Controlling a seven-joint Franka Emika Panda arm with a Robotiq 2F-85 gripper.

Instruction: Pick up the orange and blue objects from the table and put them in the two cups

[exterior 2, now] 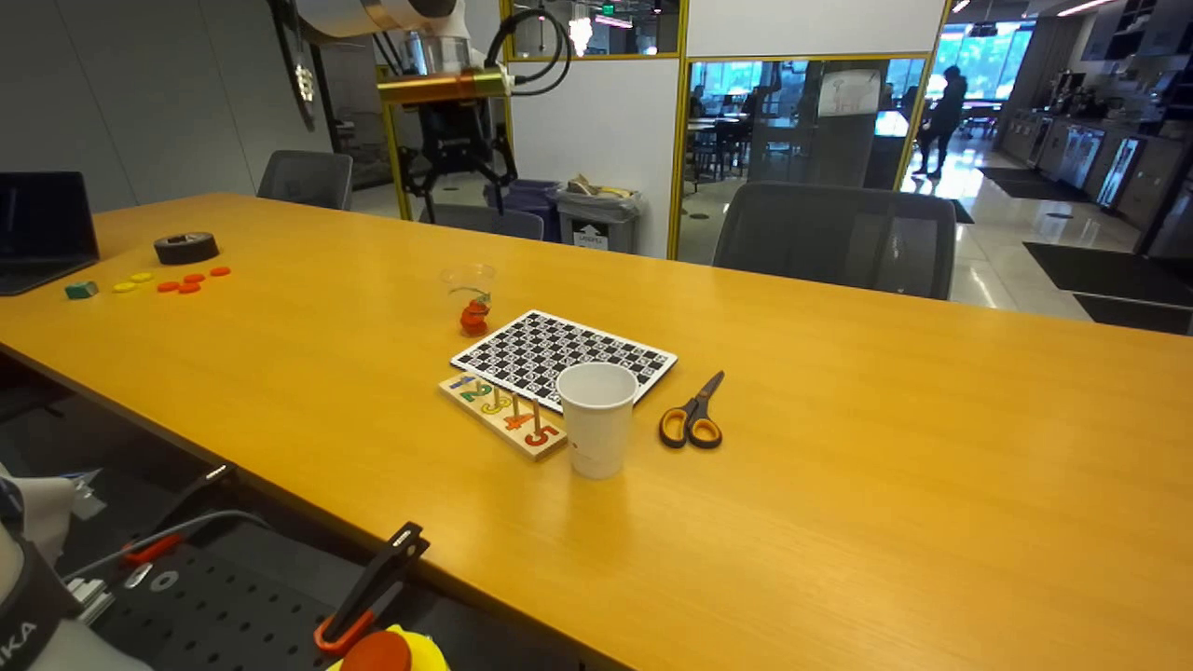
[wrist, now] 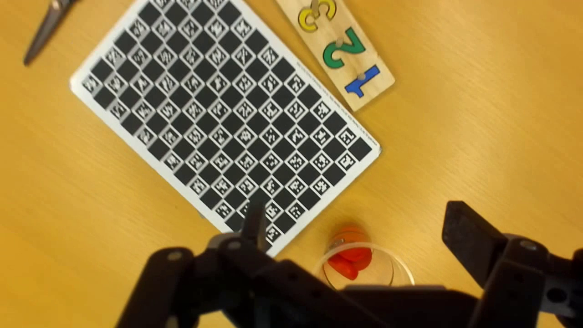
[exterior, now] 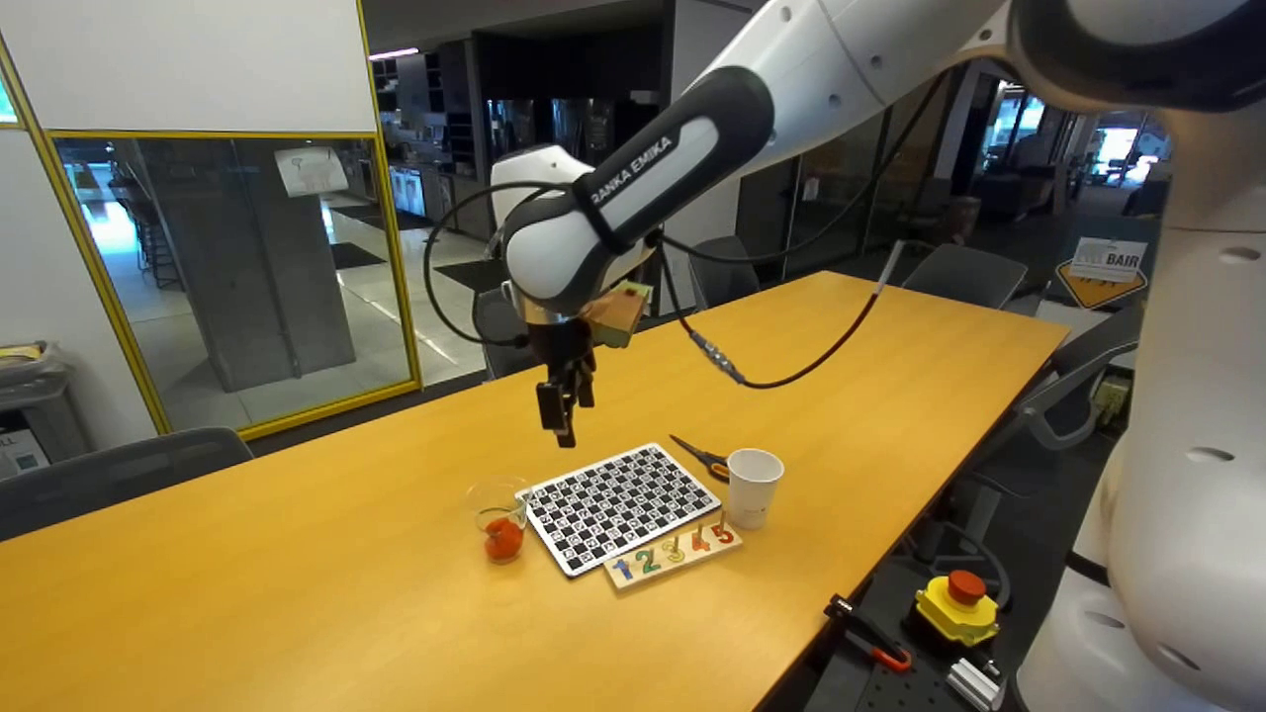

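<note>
White arm (exterior: pixel 831 59), glossy rounded shells (exterior: pixel 552 259), small grey round plugs (exterior: pixel 836 101) well above the hand (exterior 2: pixel 464 211). Black panel (exterior: pixel 740 104) nearer the hand, white insert (exterior: pixel 682 143), white lettering (exterior: pixel 630 170), "RANKA EMIKA" legible, its start hidden. Black strap (exterior: pixel 599 220) closer to the hand. Silver collar (exterior 2: pixel 438 54) above the hand, brass-coloured bar (exterior 2: pixel 445 88) just below the collar. Thin black cable (exterior: pixel 769 386) beside the hand, silver connector (exterior: pixel 717 358) in it. The hand: black, jointed linkages (wrist: pixel 168 273), dark angular fingers (wrist: pixel 469 241), round grey screw heads (wrist: pixel 528 245). Base column (exterior: pixel 1192 346) well apart from the hand: white, shallow oval recesses (exterior: pixel 1209 455).

Smooth, matt paper cup (exterior 2: pixel 597 429)
</note>
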